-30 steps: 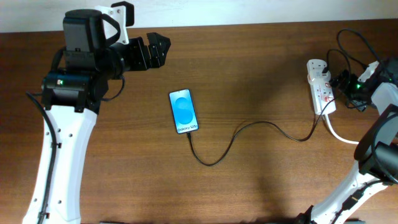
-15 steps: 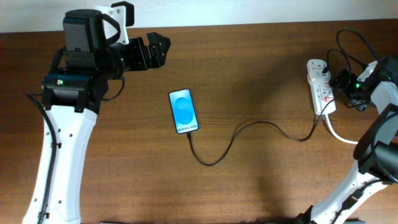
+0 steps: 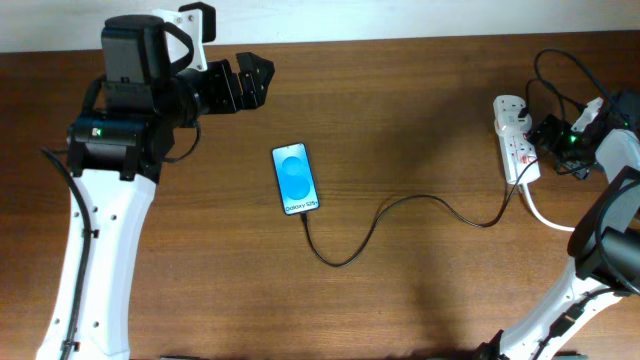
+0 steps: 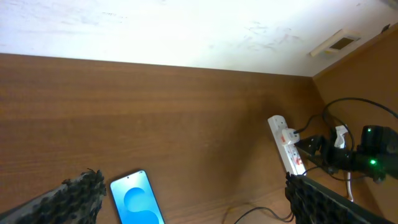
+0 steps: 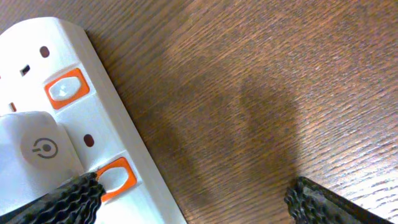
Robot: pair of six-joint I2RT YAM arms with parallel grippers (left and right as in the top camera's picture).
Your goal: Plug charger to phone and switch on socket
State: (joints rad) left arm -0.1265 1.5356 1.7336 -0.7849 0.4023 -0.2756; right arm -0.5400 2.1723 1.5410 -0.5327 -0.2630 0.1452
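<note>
Matt, grainy brown wood on the table (image 5: 261,74), smooth shiny white plastic on the socket (image 5: 109,115), glossy glass face on the phone (image 3: 296,178).

phone (image 3: 296,179): lies flat mid-table, screen up and lit blue, "Galaxy S25" at its near end.
charger (image 3: 400,205): thin black cable, tip at the phone's near edge, curving right to the socket (image 3: 515,140).
socket: white strip on my right, with orange-red switches (image 5: 67,88) and a white plug (image 5: 37,149) seated between them.
</note>
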